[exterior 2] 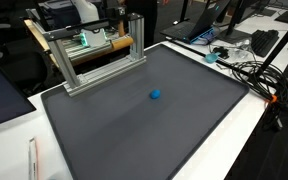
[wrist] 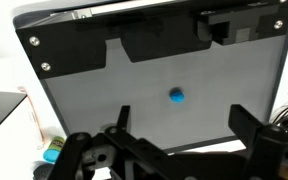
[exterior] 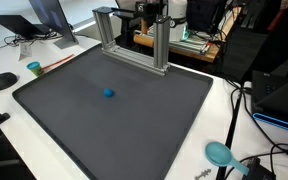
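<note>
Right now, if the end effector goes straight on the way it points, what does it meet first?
Probably the grey mat, close to the small blue ball; the exact spot is unclear.

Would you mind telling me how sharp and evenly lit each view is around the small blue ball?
In both exterior views the blue ball sits sharp on the evenly lit dark mat, with barely any shadow; in the wrist view the ball is softer, the gripper is a dark, blurred foreground, and the white table looks washed out.

Tiny blue thing (wrist: 176, 96), shape unclear; hand (wrist: 179, 115) partly beyond the wrist view's lower edge.
</note>
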You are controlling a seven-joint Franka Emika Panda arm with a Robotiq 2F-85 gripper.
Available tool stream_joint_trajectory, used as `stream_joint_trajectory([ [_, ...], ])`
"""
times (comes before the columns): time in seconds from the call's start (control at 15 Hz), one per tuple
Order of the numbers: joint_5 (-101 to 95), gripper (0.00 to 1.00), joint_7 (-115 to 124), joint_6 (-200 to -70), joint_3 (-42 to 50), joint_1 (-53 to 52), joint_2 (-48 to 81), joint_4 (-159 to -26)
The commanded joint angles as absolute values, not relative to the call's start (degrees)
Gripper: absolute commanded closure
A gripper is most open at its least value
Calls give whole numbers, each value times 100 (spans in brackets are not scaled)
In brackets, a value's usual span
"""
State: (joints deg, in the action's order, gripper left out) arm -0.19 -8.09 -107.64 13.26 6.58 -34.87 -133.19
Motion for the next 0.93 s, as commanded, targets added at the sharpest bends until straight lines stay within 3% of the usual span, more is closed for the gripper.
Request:
stream_joint_trajectory([
  [0.0,-221,0,-731,-10770,711,513,-3471,-13204],
  [0.47,-529,0,-78,-11184,-310,158,-3244,-13447],
  [0.87,-656,0,164,-11238,-426,59,-3175,-13874],
])
